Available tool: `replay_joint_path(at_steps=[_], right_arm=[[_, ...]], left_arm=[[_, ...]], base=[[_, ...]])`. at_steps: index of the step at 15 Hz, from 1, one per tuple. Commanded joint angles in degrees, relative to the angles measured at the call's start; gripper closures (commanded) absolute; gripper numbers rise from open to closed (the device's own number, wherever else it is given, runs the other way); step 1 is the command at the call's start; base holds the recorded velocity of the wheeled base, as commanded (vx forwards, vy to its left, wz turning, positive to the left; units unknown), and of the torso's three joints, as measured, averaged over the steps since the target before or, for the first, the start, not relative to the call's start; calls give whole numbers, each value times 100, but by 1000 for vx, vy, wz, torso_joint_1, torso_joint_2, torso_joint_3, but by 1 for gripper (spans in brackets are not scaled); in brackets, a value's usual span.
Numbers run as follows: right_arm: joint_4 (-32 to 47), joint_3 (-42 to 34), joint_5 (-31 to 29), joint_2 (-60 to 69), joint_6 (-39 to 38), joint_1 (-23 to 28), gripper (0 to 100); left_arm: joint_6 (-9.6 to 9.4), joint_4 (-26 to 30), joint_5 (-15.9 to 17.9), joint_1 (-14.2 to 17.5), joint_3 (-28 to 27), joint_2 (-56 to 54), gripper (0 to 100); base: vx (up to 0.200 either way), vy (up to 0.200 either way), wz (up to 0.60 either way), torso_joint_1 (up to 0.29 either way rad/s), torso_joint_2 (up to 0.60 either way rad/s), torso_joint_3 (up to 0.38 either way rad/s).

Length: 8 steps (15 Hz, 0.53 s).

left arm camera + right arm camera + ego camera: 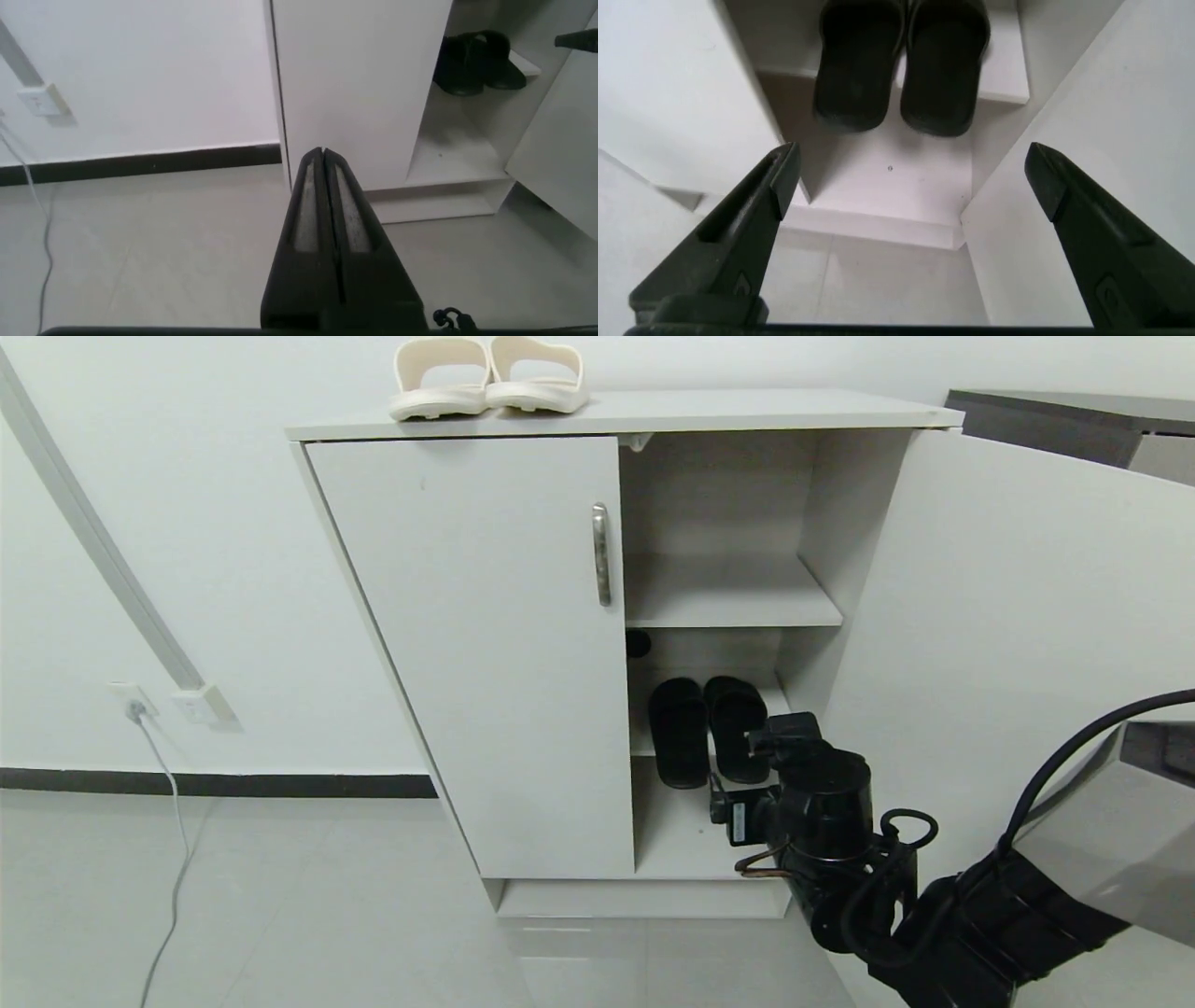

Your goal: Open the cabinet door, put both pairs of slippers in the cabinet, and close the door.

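The black jointed right arm [840, 859] stretches forward from low on the right; its black two-fingered right gripper [912, 154] is spread wide, holding nothing; the black left gripper [322, 163] points forward, nearly level, fingers pressed together.

1. The cabinet [467, 663] is white board with a smooth, matt laminate look.
2. Its door handle [601, 555] is brushed metal, faintly shiny.
3. The black slippers [707, 730] look matt and rubbery; the cream slippers [487, 378] look like smooth, foam-like plastic.
4. The floor [280, 915] is glossy pale tile.
5. The right tool [910, 163] is matt black plastic.
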State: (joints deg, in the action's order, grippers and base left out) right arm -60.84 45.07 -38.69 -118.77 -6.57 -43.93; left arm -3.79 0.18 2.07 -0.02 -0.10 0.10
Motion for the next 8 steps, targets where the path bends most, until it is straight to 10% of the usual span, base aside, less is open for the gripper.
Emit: replay_joint_path(at_steps=[1, 8], right_arm=[[2, 2, 2, -32, -2, -19, 0], [-6, -130, 11, -23, -2, -27, 0]], left_arm=[[1, 8, -5, -6, 1, -1, 100], [36, 8, -14, -6, 1, -1, 100]], base=[[0, 200, 0, 7, 12, -2], [0, 200, 0, 2, 2, 3]])
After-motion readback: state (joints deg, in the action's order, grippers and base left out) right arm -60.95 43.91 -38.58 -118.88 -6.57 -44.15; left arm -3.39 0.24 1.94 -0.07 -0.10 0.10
